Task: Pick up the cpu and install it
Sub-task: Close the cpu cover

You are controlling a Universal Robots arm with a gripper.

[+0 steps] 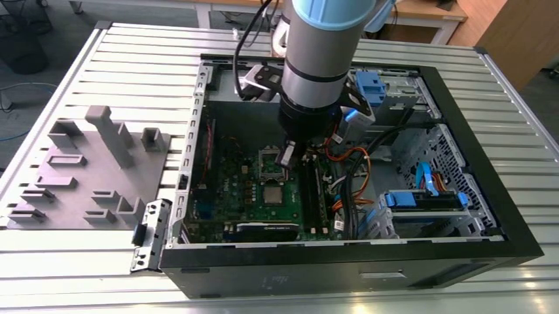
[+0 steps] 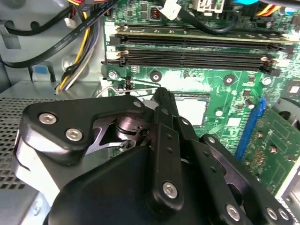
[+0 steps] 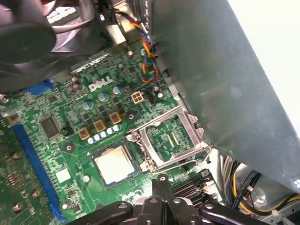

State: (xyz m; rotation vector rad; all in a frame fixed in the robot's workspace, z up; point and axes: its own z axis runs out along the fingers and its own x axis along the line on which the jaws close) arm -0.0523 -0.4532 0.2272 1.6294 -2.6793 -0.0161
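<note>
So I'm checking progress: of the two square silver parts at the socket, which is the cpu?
The solid one: the cpu sits flat in the socket. The load frame beside it is hollow and flipped open.

Exterior high, oblique; wrists close (sharing motherboard).

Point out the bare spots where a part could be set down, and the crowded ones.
Bare: the slatted table beyond the grey fixture block, and along the exterior view's right of the computer case. Crowded: inside the case, around the gripper, green motherboard and cables.
</note>
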